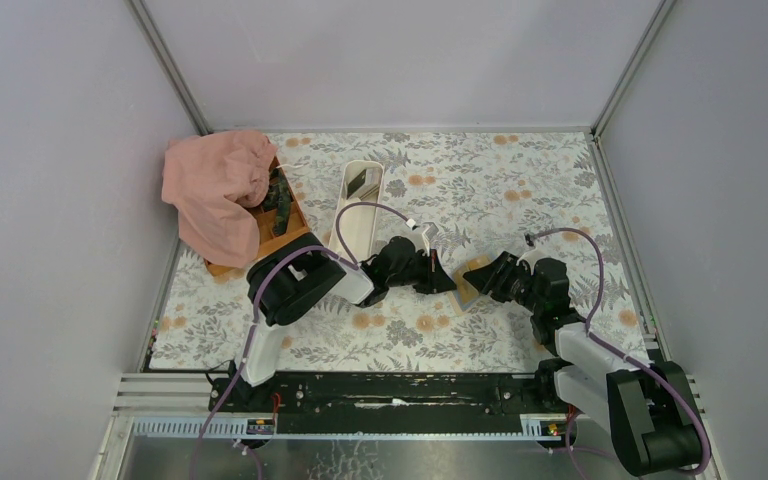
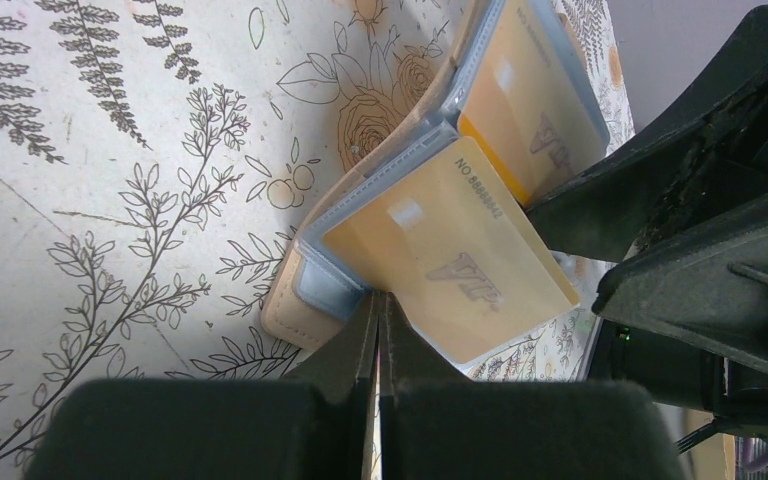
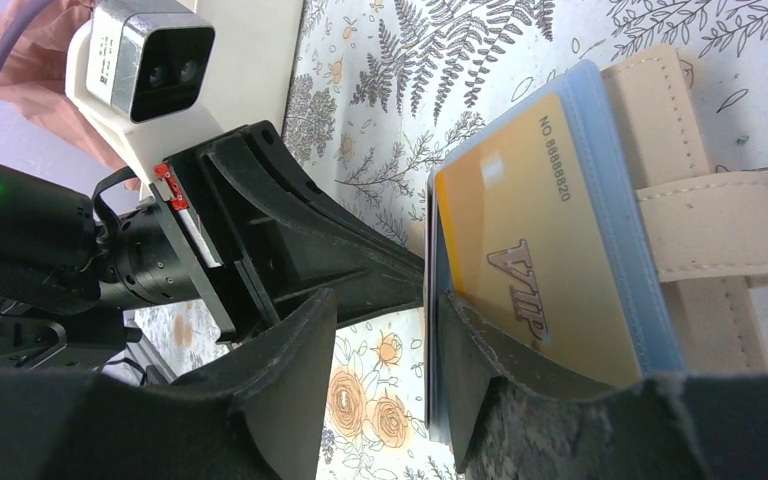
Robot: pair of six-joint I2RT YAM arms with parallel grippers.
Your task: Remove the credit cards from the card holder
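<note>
The card holder (image 1: 472, 281) is open at mid-table, held off the cloth between both grippers. It has a tan cover (image 2: 300, 318) and blue sleeves. Two gold "VIP" credit cards sit in its clear sleeves: one (image 2: 450, 250) near my left gripper, one (image 2: 530, 110) beyond it. My left gripper (image 2: 378, 300) is shut, its tips pinching the edge of the nearer sleeve. My right gripper (image 3: 390, 300) is open. One of its fingers (image 3: 520, 400) lies on the gold card (image 3: 520, 240) in the far page, and a sleeve's edge stands between its fingers. The tan strap (image 3: 710, 230) shows on the right.
A long white oval tray (image 1: 360, 205) lies behind the left arm. A brown wooden box (image 1: 285, 215), partly under a pink cloth (image 1: 215, 190), stands at the back left. The floral table cloth (image 1: 520, 180) ends at grey walls on three sides.
</note>
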